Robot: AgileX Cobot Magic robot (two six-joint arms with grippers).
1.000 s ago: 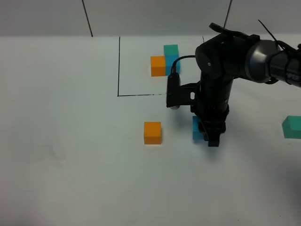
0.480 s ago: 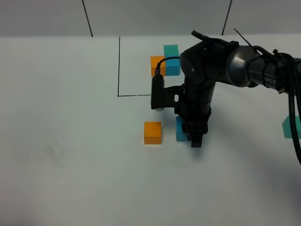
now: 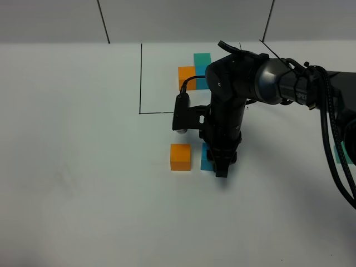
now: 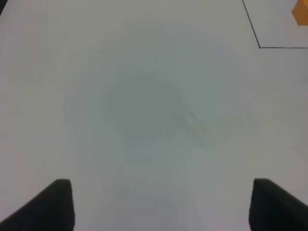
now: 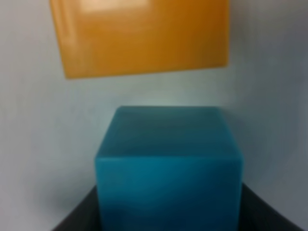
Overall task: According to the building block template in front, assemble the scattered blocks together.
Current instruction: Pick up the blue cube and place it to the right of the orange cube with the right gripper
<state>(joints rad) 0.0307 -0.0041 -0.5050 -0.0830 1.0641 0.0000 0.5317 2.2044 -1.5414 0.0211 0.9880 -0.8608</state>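
Observation:
The building block template (image 3: 187, 78) sits at the back inside a thin black frame (image 3: 141, 78); its orange and teal cubes show, and the arm covers part of the blue one. A loose orange block (image 3: 180, 157) lies in front of the frame. Just to its right, a narrow gap away, is the loose blue block (image 3: 206, 158). My right gripper (image 3: 221, 168) is closed on the blue block, holding it between its fingers. In the right wrist view the blue block (image 5: 168, 163) fills the front with the orange block (image 5: 139, 36) beyond. My left gripper (image 4: 161, 204) is open over bare table.
The right arm (image 3: 239, 83) reaches across the middle and hides part of the frame's right side. A sliver of the teal-green block (image 3: 335, 154) shows behind the arm's cable at the right edge. In the left wrist view the frame's corner (image 4: 260, 46) is visible.
My right gripper has carried the blue block left above the table and lowered it close beside the orange block. The left gripper has not changed.

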